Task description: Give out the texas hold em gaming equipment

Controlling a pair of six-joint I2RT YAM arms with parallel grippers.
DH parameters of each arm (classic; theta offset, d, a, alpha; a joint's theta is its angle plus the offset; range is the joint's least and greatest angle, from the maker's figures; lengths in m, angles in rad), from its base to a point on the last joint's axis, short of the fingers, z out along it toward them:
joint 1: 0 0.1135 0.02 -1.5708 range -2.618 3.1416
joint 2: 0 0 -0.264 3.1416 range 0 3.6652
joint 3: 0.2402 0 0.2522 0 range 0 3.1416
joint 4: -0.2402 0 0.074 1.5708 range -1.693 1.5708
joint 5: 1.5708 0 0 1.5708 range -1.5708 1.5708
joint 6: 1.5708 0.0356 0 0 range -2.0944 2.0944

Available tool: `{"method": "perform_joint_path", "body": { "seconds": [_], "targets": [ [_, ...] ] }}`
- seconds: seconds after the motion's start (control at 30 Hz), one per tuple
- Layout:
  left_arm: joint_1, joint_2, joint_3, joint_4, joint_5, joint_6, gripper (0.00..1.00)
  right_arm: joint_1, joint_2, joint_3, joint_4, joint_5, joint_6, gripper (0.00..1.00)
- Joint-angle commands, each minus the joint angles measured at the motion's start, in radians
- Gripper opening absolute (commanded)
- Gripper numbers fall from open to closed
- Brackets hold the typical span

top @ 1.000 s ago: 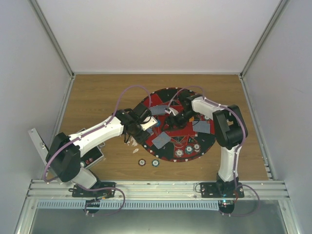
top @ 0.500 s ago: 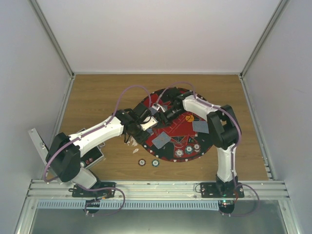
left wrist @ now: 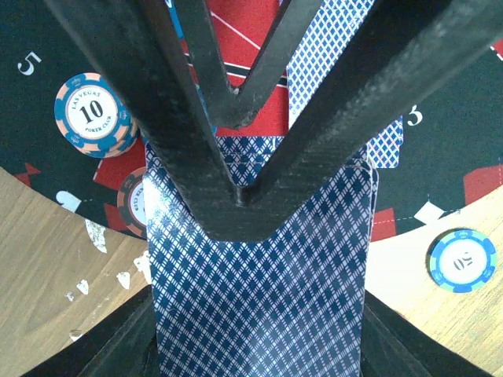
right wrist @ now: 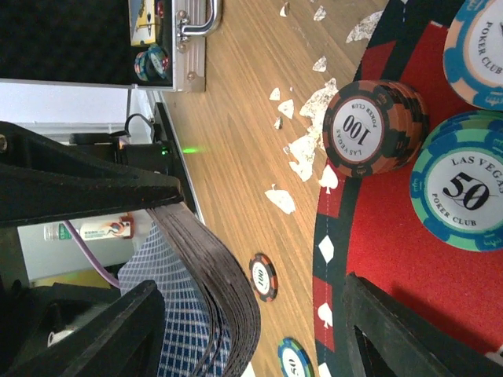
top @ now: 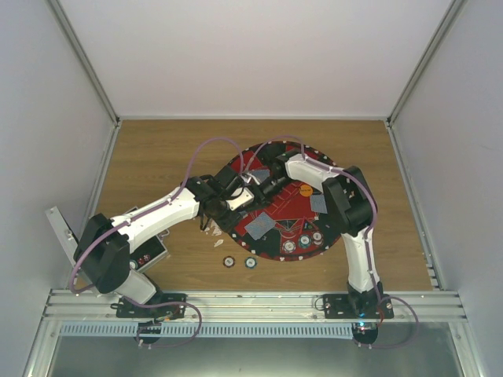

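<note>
From above, the left gripper (top: 238, 198) hangs over the near-left rim of the large round red-and-black felt mat (top: 289, 208), and the right gripper (top: 266, 185) is reaching in beside it; whether they touch is too small to tell from up here. On the left wrist view, the left claw is clamped tight on the deck of blue diamond-backed playing cards (left wrist: 259, 298), held just above the mat's edge, with an orange-and-blue ten chip (left wrist: 89, 115) off to one side. On the right wrist view, the right claw's fingers stand wide with nothing held, and the deck's bowed edge (right wrist: 216, 271) sits between them, nearer than a brown hundred-chip stack (right wrist: 373, 129). This looks like the dealing step: a card is to be peeled off. The next move likely calls for closing on the outermost card only, then drawing it clear without dragging its neighbours.
</note>
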Motion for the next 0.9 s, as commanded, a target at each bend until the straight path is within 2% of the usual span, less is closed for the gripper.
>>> {"method": "perform_joint_path", "body": {
  "seconds": [0.0, 0.27, 0.47, 0.63, 0.77, 0.87],
  "targets": [
    [-0.003, -0.025, -0.005, 0.033, 0.001, 0.008, 0.56, 0.023, 0.031, 0.040, -0.032, 0.030, -0.011, 0.61],
    [-0.003, -0.024, -0.006, 0.030, -0.001, 0.008, 0.56, 0.018, -0.009, 0.016, -0.010, 0.146, 0.007, 0.55],
    [-0.003, -0.026, -0.008, 0.029, 0.000, 0.008, 0.56, -0.045, -0.047, 0.010, 0.002, 0.142, 0.037, 0.53],
    [-0.003, -0.022, -0.006, 0.030, 0.003, 0.008, 0.56, -0.057, -0.058, 0.021, -0.030, 0.078, -0.008, 0.52],
    [-0.003, -0.021, -0.005, 0.030, 0.002, 0.008, 0.56, -0.056, -0.069, 0.009, -0.034, -0.037, -0.022, 0.44],
    [-0.003, -0.021, -0.005, 0.031, 0.003, 0.009, 0.56, -0.048, -0.069, 0.003, -0.052, -0.083, -0.042, 0.43]
  ]
}}
